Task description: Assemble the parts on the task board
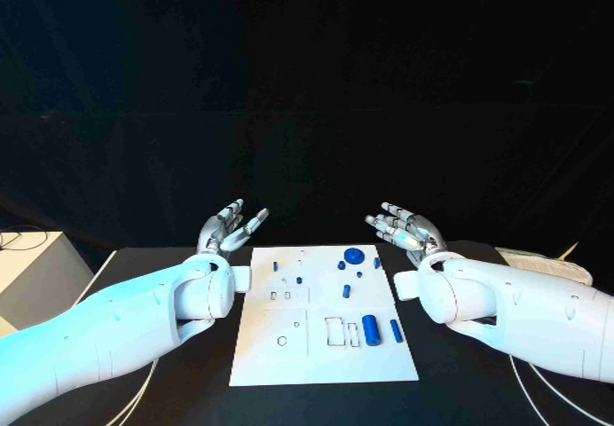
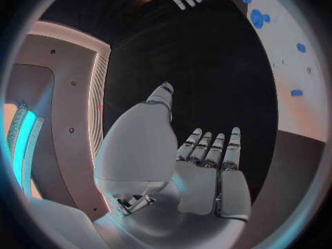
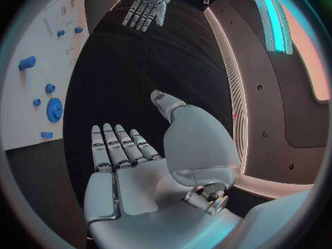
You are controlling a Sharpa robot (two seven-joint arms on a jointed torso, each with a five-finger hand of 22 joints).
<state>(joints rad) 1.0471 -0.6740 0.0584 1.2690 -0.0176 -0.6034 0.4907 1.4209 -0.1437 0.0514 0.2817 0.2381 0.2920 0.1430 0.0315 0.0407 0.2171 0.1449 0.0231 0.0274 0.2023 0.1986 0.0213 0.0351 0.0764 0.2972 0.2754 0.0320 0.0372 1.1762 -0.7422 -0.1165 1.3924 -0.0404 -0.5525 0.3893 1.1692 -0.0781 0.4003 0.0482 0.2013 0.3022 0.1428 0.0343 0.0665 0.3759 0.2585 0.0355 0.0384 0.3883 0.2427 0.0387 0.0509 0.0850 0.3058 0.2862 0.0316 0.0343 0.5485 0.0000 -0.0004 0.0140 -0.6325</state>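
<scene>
Task board point(image 1: 326, 355), head view: white plate lies flat on the black tabletop point(image 1: 460, 390), centred between the two arms, long axis running away from the robot. Blue parts sit on it: a round disc point(image 1: 353, 256) and small knob point(image 1: 376, 262) toward the far end, a short peg point(image 1: 347, 290) mid-board, a thick cylinder point(image 1: 371, 329) and a thinner pin point(image 1: 397, 330) lying lengthwise on the near right side. Left robot hand point(image 1: 231, 229) is raised just off the board's far left corner, fingers spread, holding nothing. Right robot hand point(image 1: 403, 231) is raised just off the far right corner, likewise spread and empty. Neither touches the board.

Left wrist view: left robot hand point(image 2: 201, 171) shows an open palm, fingers straight and side by side, nothing in it; board point(image 2: 304, 110) lies off to the palm's side, apart.

Right wrist view: right robot hand point(image 3: 135, 177) is open-palmed and empty; disc point(image 3: 54, 109) and board point(image 3: 27, 122) lie beside it, apart.

Judgement: most loose parts cluster on the board's right half, so the right hand looks nearer; both must come down and inward.
</scene>
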